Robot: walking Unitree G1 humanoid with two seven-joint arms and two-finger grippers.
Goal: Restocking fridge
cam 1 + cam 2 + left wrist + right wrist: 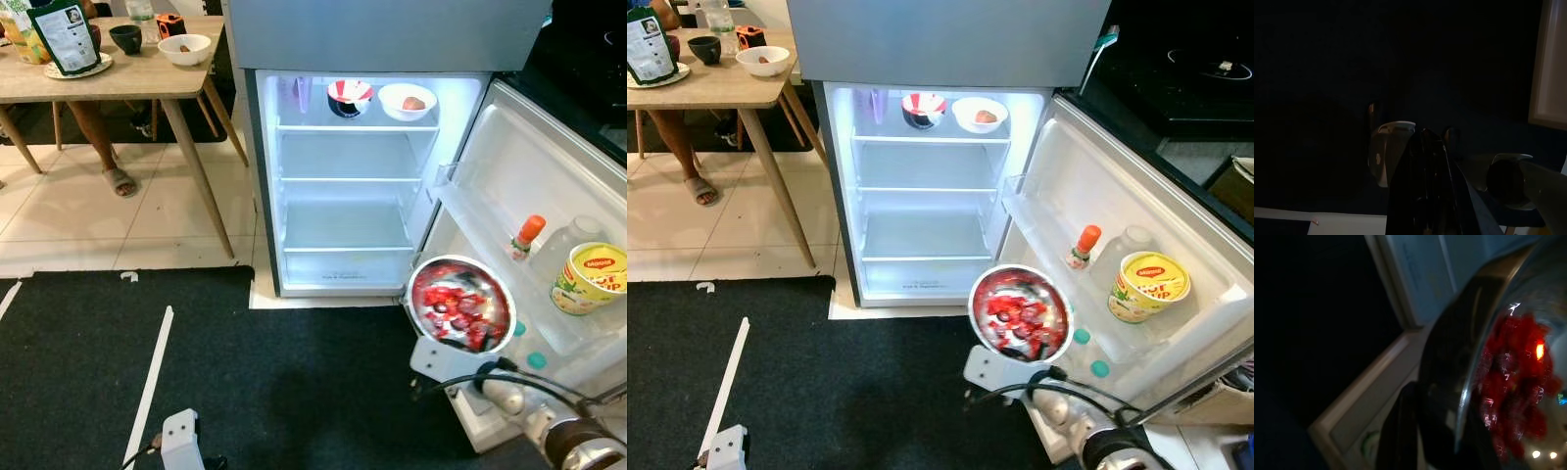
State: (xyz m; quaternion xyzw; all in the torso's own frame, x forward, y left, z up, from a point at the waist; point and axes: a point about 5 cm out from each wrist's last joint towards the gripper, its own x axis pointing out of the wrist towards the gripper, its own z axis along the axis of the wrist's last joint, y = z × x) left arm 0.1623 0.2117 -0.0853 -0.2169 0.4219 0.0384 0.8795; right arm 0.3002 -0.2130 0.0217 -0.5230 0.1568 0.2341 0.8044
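Bowl, left eye view: I see the steel bowl of red pieces (460, 304) at the lower right of the frame, held up by my right gripper (443, 345), whose white wrist block sits right under the rim.

Fridge, left eye view: the fridge (348, 201) stands open at the centre of the frame, so the shelves lie up and to the left of the bowl. The middle shelf (348, 178) and the lower shelf (345, 247) are bare; the top shelf carries a red-and-white bowl (349, 96) and a white bowl (407, 101).

Door, left eye view: the open door (519, 166) fills the right side, its rack holding an orange-capped bottle (526, 235) and a yellow tub (590, 277). The steel bowl hangs just in front of that rack, so I judge the move must swing leftwards, away from the door, before going in.

Nearer arm, right eye view: the right arm is plainly the nearer one; the left gripper (725, 447) hangs idle at the lower left corner.

Surface, right eye view: a wooden surface (715, 86) with dishes sits at the upper left, right beside the fridge, with a person's leg under it.

Left wrist view: very dark; I make out black fingers (1425, 186) close together, clenched on nothing that I can see.

Right wrist view: a black finger (1400, 431) presses the steel bowl's rim, red contents at the right of the frame, so the right gripper is grasping the bowl, with the fridge's pale edge at the upper part of the frame.
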